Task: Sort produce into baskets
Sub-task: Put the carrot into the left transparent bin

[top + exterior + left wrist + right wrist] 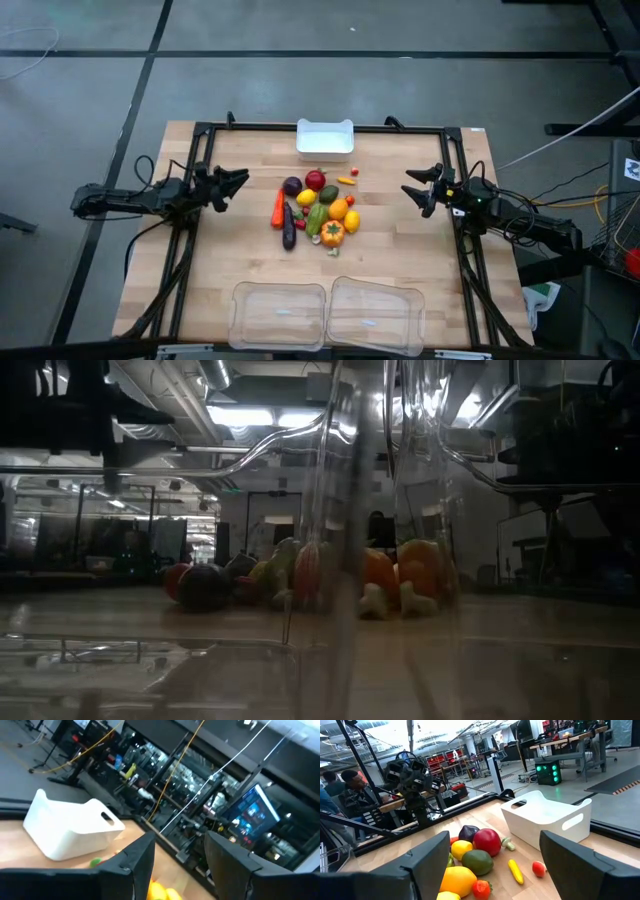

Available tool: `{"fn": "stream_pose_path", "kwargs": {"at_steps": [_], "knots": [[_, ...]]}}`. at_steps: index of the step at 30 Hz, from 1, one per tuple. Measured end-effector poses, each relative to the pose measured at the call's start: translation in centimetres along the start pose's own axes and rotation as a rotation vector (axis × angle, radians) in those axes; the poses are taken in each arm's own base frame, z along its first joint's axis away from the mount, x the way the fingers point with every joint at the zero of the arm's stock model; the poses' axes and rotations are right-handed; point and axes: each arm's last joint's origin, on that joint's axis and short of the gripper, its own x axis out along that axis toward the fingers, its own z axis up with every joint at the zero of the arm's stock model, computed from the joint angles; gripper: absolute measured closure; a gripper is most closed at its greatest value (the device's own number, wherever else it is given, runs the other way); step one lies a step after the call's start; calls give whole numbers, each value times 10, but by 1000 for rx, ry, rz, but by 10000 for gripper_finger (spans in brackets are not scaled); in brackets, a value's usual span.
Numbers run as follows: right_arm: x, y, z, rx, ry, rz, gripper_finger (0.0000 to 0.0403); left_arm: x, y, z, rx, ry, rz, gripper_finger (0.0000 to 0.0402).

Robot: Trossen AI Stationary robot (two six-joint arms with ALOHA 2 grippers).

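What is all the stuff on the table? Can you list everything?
toy produce: about eighteen, mixed red, orange, yellow, green, purple; heaped mid-table.
white bin: one, white; far edge of table, empty.
clear trays: two, see-through; side by side at near edge, empty.
table: one, light wood.
people: at least two, in the room beyond the table, right wrist view.
left gripper: dark, open, left of the heap.
right gripper: dark, open, right of the heap.
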Motion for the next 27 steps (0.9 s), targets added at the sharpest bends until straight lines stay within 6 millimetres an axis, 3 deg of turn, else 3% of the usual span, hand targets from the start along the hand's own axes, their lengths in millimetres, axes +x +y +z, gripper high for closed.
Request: {"fn": "stream_pose_path", "kwargs": {"at_steps": [6,13,21,27], "knots": [[0,0,0,0,0,0,98,11,-10,4,44,55,38,233],[0,0,0,-3,-2,-7,98,31,-35,20,165,107,66,233],[0,-1,0,-5,-14,-48,98,60,-63,34,265,315,203,233],[0,-1,0,-5,-14,-50,98,82,-77,32,321,478,327,233]]}}
